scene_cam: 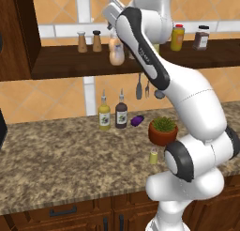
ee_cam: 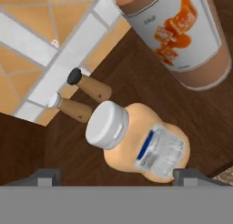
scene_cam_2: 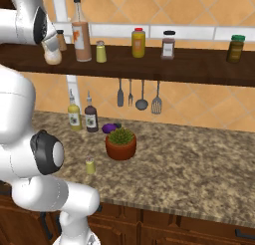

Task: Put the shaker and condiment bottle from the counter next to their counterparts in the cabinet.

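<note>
On the left of the cabinet shelf stands a brown shaker pair, one with a pale top and one with a dark top. Just to the right of them is the condiment bottle, squat and peach-orange with a whitish cap. In the hand view it stands upright on the dark shelf board between the two finger tips of the gripper, which are set wide apart on each side of it; I cannot tell if they touch it. Just beside it on the right is the tall bottle with the orange label and thin spout, and next to that a small yellow-green shaker on the shelf. Further right stand a yellow bottle, a dark jar and a green jar.

Below, on the tabletop, two sauce bottles stand at the wall, then a purple thing and a potted plant. The shaker stands upright in front of the pot, near it.
</note>
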